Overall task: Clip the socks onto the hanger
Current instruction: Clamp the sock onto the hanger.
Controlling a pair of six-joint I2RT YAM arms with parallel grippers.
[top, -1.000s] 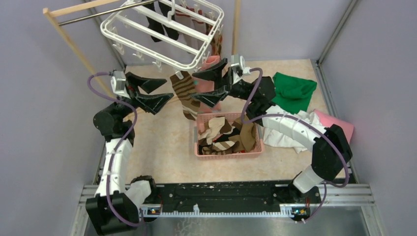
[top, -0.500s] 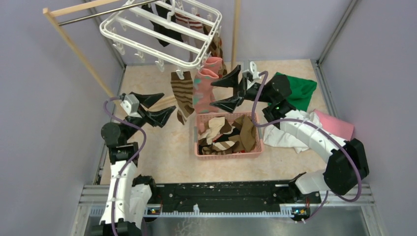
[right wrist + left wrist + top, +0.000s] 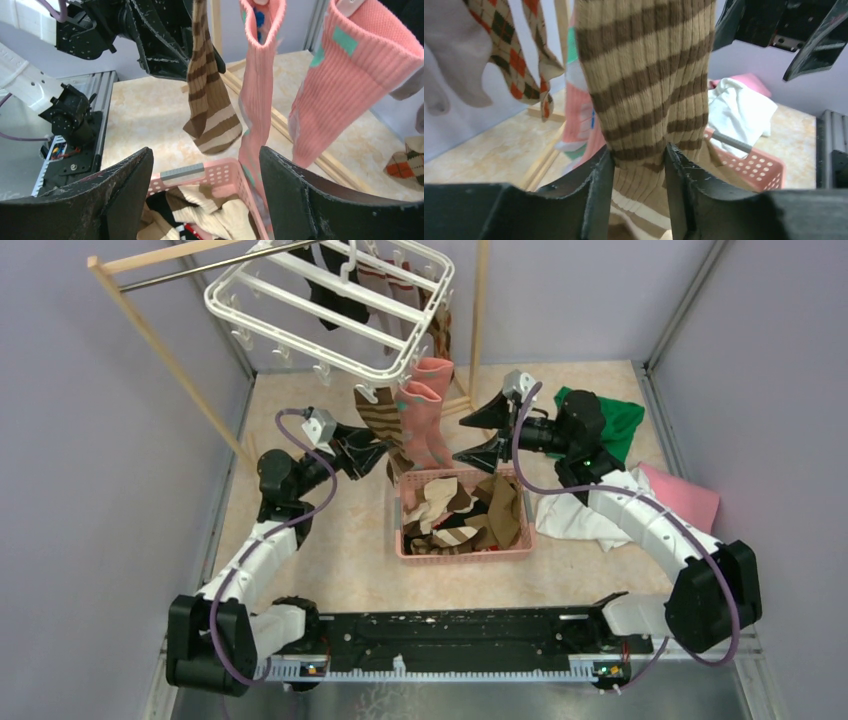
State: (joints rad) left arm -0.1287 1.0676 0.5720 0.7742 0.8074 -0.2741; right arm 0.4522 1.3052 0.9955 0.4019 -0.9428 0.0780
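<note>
The white hanger [image 3: 330,350] hangs at the back with black socks [image 3: 335,290] clipped under it. From its near edge dangle a brown-cream striped sock [image 3: 378,418] [image 3: 644,75] [image 3: 210,100] and two pink socks [image 3: 428,410] [image 3: 255,90]. My left gripper [image 3: 375,452] [image 3: 638,155] is closing on the striped sock's lower part, which bunches between both fingers. My right gripper [image 3: 487,435] [image 3: 205,150] stands open and empty, right of the pink socks and above the basket's far rim. An argyle sock [image 3: 519,55] hangs further back.
A pink basket [image 3: 465,555] [image 3: 220,175] holding several loose socks sits mid-table. Green [image 3: 600,420], white [image 3: 590,505] and pink [image 3: 690,495] cloths lie at the right. The wooden rack's post [image 3: 160,340] slants at the back left.
My left arm swung right to the striped sock and its jaws began closing on it. The right gripper drew back right and lower, away from the pink socks, staying open.
</note>
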